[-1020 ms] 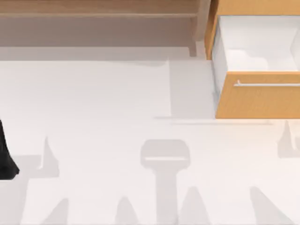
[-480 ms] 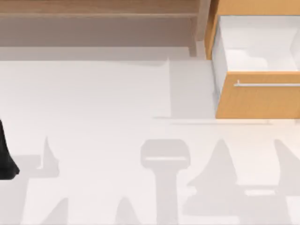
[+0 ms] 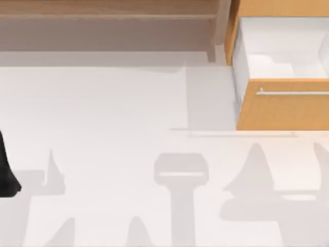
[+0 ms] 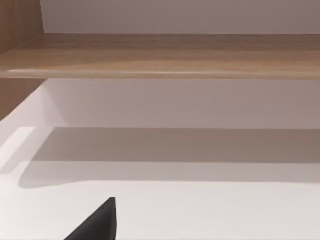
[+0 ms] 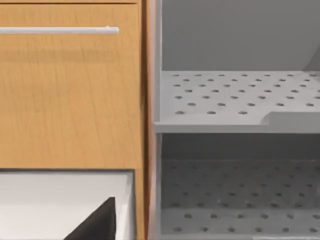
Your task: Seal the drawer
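Right arm's shadow shifted toward drawer; drawer pulled out, top right. Gripper state: cannot tell.

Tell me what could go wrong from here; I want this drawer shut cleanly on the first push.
The drawer stands pulled out, its white inside showing, at the table's far right. A push landing off-centre on its front panel might skew it so it binds. A gripper coming in too high could catch the thin handle or drop into the open box instead of pressing the front.
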`<state>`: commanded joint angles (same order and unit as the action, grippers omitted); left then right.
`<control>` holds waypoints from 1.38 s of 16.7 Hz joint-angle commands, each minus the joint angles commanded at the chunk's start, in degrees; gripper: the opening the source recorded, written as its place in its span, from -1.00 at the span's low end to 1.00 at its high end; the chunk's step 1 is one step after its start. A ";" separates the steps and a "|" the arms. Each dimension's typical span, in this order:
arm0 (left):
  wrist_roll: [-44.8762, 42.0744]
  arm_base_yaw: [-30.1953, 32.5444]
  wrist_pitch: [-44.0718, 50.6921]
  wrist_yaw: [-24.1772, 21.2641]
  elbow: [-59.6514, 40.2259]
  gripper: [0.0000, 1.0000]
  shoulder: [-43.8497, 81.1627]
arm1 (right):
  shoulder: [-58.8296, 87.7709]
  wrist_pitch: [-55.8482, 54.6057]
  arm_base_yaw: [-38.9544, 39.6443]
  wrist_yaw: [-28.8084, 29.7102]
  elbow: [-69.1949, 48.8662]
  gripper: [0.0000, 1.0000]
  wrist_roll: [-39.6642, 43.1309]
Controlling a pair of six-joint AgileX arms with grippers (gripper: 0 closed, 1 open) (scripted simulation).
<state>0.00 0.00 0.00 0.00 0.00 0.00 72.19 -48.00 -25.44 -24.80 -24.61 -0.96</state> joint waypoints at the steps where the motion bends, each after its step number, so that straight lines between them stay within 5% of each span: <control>1: 0.00 0.00 0.00 0.00 0.00 1.00 0.00 | -0.17 0.14 0.24 0.12 0.26 1.00 0.02; 8: 0.00 0.00 0.00 0.00 0.00 1.00 0.00 | 4.40 -9.17 4.53 6.62 5.57 1.00 12.47; 23: 0.00 0.00 0.00 0.00 0.00 1.00 0.00 | 36.96 -47.07 38.46 41.46 13.89 1.00 80.50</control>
<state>0.00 0.00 0.00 0.00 0.00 0.00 109.14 -95.06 13.02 16.65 -10.71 79.53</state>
